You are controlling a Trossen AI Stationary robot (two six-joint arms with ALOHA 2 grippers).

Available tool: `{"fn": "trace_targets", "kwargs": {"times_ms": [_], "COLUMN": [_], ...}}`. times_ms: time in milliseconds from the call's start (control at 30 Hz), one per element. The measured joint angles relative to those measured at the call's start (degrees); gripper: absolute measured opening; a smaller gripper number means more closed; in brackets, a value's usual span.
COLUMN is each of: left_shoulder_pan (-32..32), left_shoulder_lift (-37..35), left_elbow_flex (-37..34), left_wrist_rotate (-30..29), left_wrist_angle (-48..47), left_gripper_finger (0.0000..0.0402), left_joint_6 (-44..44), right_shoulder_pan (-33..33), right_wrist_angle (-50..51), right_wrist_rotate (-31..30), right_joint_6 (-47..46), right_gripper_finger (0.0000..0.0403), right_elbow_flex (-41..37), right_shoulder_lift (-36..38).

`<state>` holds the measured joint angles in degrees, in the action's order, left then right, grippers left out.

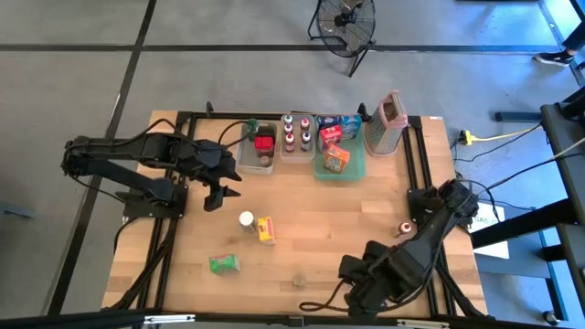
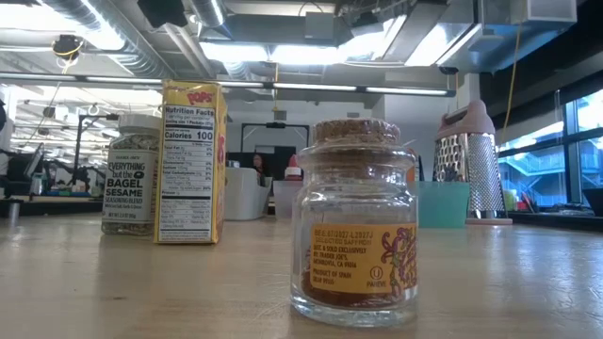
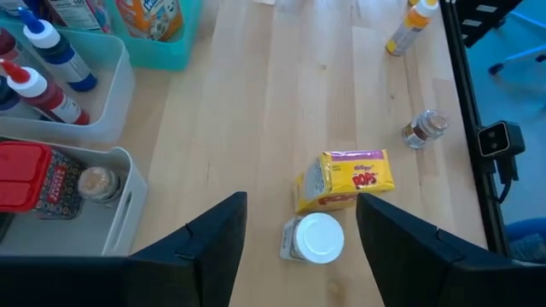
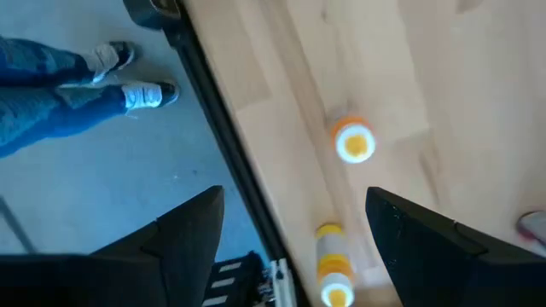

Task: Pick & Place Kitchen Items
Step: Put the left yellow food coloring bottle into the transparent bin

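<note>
The left gripper (image 3: pixel 299 230) hung open and empty high above the table, short of the seasoning jar (image 3: pixel 314 240), beside the Pops box (image 3: pixel 348 178). The jar looked rigid, smooth, light; best gripped round its body.

the person (image 4: pixel 60 102) is cut off above the legs, and the orange-capped bottle (image 4: pixel 334 271) runs off the edge.

A metal grater (image 1: pixel 385 124) with a pink top stands beside a teal tub (image 1: pixel 357 164); a floor fan (image 1: pixel 345 20) sits beyond.
</note>
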<state>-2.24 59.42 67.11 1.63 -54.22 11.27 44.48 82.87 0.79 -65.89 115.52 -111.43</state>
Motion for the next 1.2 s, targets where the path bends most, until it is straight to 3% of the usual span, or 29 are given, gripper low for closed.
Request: {"fn": "trace_targets", "kwargs": {"times_ms": [267, 567, 1200], "left_shoulder_pan": [-1.3, -3.5, -3.5], "left_shoulder_lift": [0.0, 0.0, 0.0], "left_elbow_flex": [0.0, 0.0, 0.0], "left_wrist_rotate": [-0.2, -0.5, -0.5], "left_wrist_angle": [0.0, 0.0, 1.8], "left_gripper_finger": [0.0219, 0.0219, 0.0219], "left_joint_6": [0.0, 0.0, -0.1], "right_shoulder_pan": [0.2, -1.7, -3.2], "right_wrist_angle": [-6.1, -5.2, -14.2], "right_wrist_rotate": [1.4, 1.8, 4.6], "right_joint_6": [-3.6, -17.7, -17.1], "right_gripper_finger": [0.0288, 0.0289, 0.0289], "right_elbow_flex": [-6.2, -10.7, -20.7], "right_shoulder_lift": [0.0, 0.1, 0.0]}}
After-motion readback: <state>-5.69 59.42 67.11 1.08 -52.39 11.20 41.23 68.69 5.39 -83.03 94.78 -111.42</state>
